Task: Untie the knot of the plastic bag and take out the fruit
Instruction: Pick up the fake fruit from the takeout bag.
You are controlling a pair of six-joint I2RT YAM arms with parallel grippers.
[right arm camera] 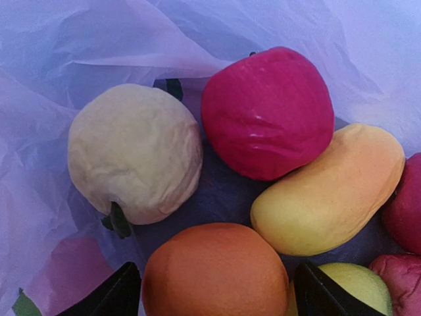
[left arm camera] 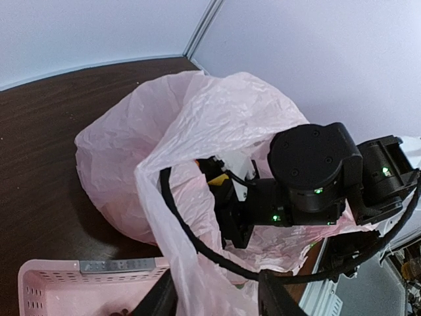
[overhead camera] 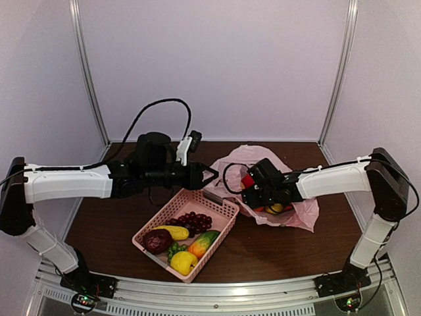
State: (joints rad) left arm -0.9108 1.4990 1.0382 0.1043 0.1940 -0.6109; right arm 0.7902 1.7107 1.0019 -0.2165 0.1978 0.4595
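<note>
Plastic bag point(overhead camera: 245, 157), mouth open, right of centre in the top view, just beside the pink basket point(overhead camera: 204, 195) at lower centre. Left gripper point(left arm camera: 220, 299): jaws apart, bag film hanging beyond them. Right gripper point(right arm camera: 217, 293): jaws wide inside the bag, flanking an orange point(right arm camera: 214, 263); a red apple point(right arm camera: 266, 112) and a pale yellow fruit point(right arm camera: 135, 151) lie above.

**Pink latticed basket point(overhead camera: 210, 199) and contents, on a dark brown table point(overhead camera: 112, 220)**
The basket sits angled, left of centre. Inside are 1 dark red grape bunch point(overhead camera: 193, 222) toward the far side and 1 dark maroon fruit point(overhead camera: 157, 241) at the left corner. White walls point(overhead camera: 217, 66) stand behind, and 1 aluminium rail point(overhead camera: 230, 293) runs along the near edge.
</note>
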